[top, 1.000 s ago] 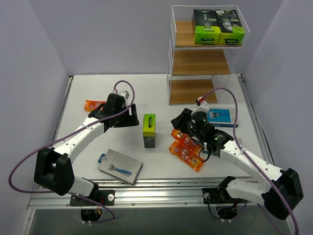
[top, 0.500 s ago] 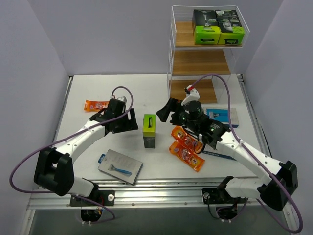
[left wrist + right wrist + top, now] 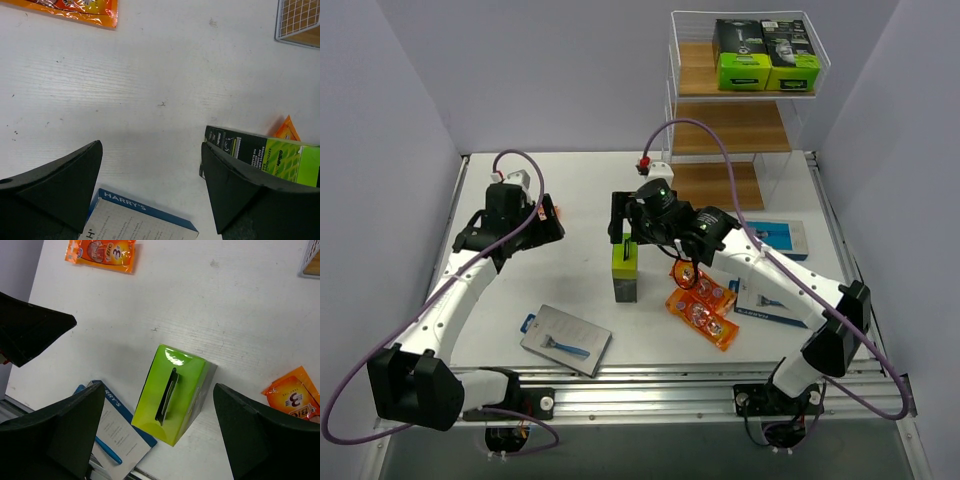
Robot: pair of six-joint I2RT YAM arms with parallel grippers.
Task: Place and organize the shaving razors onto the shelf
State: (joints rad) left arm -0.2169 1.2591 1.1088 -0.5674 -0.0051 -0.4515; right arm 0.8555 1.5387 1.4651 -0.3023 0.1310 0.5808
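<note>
Two grippers are spread wide, nothing gripped. A lime-green box [image 3: 172, 400] is seen standing on the bench [image 3: 240, 305] directly under the right gripper [image 3: 623, 222], not touched. An orange packet [image 3: 75, 7] lies just ahead of the left gripper [image 3: 150, 146]. The shelf [image 3: 740, 100] stands well beyond both.

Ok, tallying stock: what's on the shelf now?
Top board of the shelf: left box and right box, both black-and-lime, side by side. No pack shows on the lower boards; the right arm's cable hides strips of them.
</note>
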